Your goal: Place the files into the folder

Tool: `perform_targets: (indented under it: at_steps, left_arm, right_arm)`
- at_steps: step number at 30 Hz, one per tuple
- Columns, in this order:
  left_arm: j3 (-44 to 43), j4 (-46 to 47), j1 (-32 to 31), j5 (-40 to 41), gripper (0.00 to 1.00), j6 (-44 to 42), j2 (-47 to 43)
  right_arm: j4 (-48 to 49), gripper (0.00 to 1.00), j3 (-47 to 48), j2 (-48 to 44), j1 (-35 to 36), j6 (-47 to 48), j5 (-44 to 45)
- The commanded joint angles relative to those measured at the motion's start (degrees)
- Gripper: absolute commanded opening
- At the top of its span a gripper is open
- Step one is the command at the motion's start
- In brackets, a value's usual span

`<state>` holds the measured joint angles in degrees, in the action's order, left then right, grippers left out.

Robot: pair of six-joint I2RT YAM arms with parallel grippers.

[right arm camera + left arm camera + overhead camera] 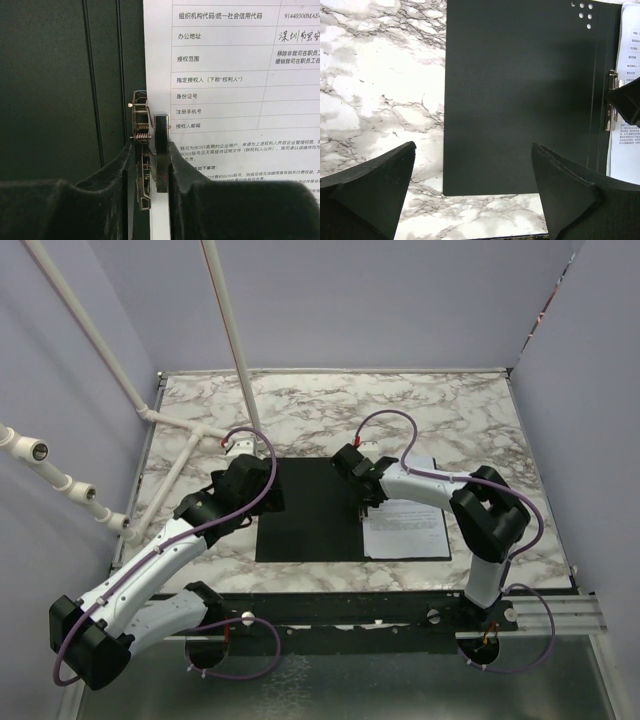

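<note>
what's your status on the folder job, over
Left gripper open, above bare half of folder. Right gripper pinching the silver clip. Files lying on other half, edge at clip. Nothing in the way.

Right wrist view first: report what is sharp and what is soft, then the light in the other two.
Right wrist: print on the files and the clip sharp, near jaws dark and soft. Left wrist: folder matte black, no glare. Top external: even light, faint shadows.

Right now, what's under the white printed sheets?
The flat black folder runs under the left edge of the white printed sheets, by its silver metal clip. Beneath the rest: covered.
</note>
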<state>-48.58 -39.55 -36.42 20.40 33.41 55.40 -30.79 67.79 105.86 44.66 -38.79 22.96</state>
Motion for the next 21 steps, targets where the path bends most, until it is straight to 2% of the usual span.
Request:
perform_targets:
  at_steps: [1, 5, 21]
  left_arm:
    - [0.5, -0.3, 0.2, -0.6, 0.99, 0.0, 0.3]
    - [0.6, -0.2, 0.2, -0.2, 0.99, 0.6, 0.9]
    - [2.6, 3.3, 0.9, 0.9, 0.99, 4.6, 5.4]
  right_arm:
    - [1.2, 0.17, -2.3, 1.4, -0.1, -0.1, 1.8]
    - [1.5, 0.01, -3.1, 0.7, -0.2, 0.1, 2.3]
    - [3.2, 0.0, -7.5, -12.1, -0.2, 4.0, 0.4]
